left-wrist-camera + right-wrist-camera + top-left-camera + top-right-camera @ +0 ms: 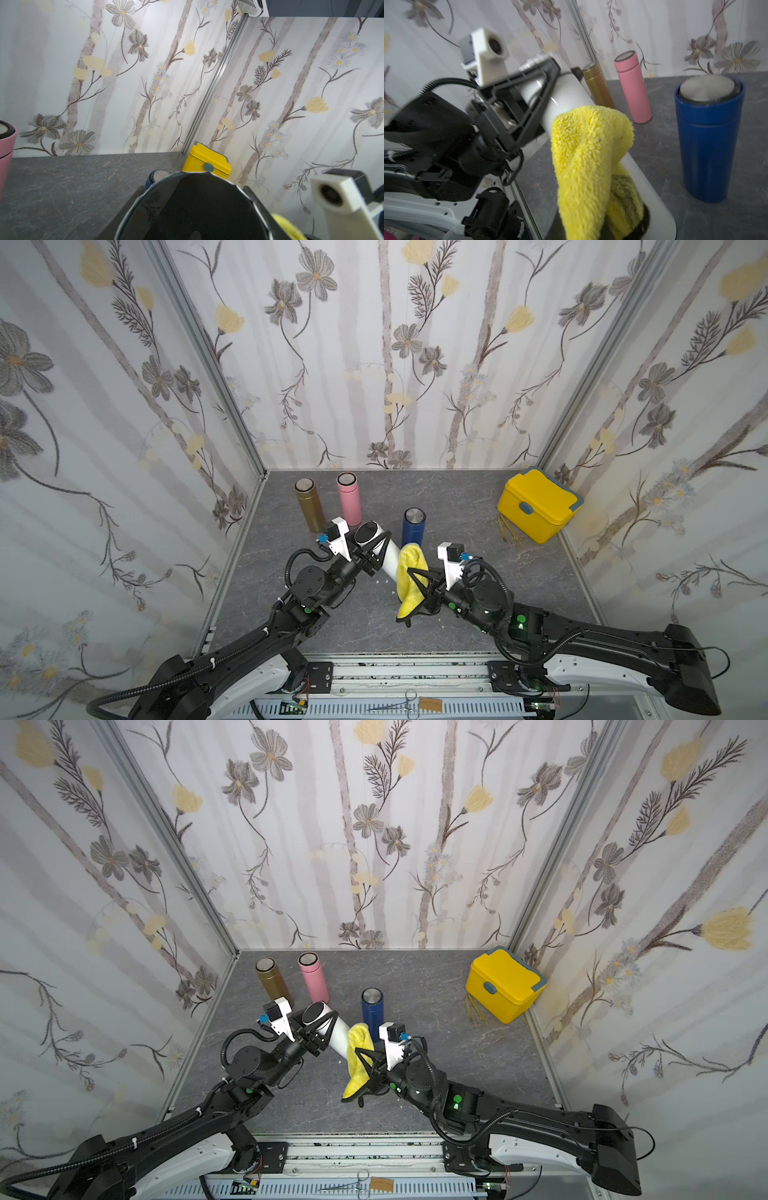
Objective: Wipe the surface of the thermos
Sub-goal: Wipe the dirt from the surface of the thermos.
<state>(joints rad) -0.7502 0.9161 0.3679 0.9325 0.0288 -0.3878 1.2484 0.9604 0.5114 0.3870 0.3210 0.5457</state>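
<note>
Top views: the left gripper (pixel 376 547) is clamped round a white thermos (pixel 388 558), held tilted off the grey tabletop (pixel 478 572), just in front of the blue thermos (pixel 413 526). The right gripper (pixel 419 578) is pinched on a yellow cloth (pixel 409 572) draped over the white thermos.

Left wrist: the white thermos's dark cap fills the foreground, a yellow box (pixel 207 163) behind it.

Right wrist: the yellow cloth wraps the white thermos's body, with pink thermos (pixel 632 87) and gold thermos (pixel 597 87) beyond.
</note>
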